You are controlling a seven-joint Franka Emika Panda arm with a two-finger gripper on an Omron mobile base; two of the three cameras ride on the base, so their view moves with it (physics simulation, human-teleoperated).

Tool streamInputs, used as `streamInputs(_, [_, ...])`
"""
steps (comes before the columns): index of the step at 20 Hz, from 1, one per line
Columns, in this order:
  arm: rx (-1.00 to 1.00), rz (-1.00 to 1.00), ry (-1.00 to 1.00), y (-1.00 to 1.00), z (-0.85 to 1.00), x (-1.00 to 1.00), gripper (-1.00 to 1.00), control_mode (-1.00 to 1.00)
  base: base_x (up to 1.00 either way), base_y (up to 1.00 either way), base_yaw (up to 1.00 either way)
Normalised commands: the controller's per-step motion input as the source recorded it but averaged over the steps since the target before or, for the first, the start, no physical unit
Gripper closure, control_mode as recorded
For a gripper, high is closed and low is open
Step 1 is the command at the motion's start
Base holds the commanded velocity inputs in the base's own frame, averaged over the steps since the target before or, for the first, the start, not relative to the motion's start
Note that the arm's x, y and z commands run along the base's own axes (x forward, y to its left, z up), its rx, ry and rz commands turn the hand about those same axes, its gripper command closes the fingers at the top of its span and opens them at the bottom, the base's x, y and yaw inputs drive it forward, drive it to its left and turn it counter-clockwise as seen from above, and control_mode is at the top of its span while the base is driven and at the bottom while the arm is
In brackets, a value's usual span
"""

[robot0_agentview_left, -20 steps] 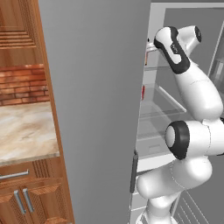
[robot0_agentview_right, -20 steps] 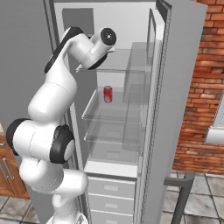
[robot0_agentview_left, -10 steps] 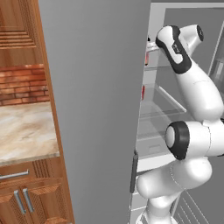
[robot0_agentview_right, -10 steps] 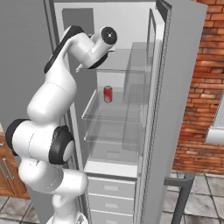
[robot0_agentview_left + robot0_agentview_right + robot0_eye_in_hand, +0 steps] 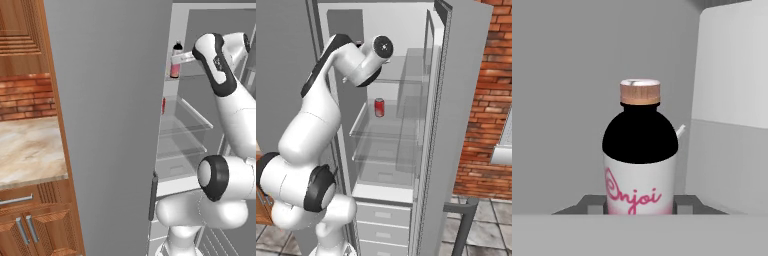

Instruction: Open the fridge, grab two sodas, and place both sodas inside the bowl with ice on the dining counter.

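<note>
Inside the open fridge (image 5: 406, 75), by an upper shelf, the gripper holds a dark bottle (image 5: 640, 155) with a white label in pink script and a copper-coloured cap; it fills the middle of the hand view. The two dark finger tips are closed on either side of the bottle, gripping it. From the left base view the same bottle shows as a small dark-topped, pink-footed shape beside the arm's wrist, near the fridge's inner edge.

One of the sodas (image 5: 379, 107) stands upright on the clear glass shelf (image 5: 387, 131) one level lower, apart from the hand. More glass shelves (image 5: 387, 156) lie below it, then grey drawers (image 5: 387, 220). The open door (image 5: 456, 120) stands to the right, a brick wall (image 5: 491, 100) past it. Left of the fridge are a marble worktop (image 5: 27, 150) and wooden cabinets (image 5: 30, 225).

Against the earlier pictures, the can and the shelves look unchanged, but the arm has shifted; its wrist is further right in the left base view.
</note>
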Motion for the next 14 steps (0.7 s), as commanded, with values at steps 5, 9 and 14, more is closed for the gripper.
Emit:
streamInputs(5, [0.01,0.00,-0.01,-0.18,0.09,-0.76,1.00,-1.00,0.00,0.00,0.00])
streamInputs(9, [0.02,-0.04,0.00,-0.02,0.23,-0.89,1.00,-1.00,0.00,0.00,0.00])
streamInputs(14, [0.03,-0.06,0.00,0.01,0.13,-0.97,1.00,-1.00,0.00,0.00,0.00])
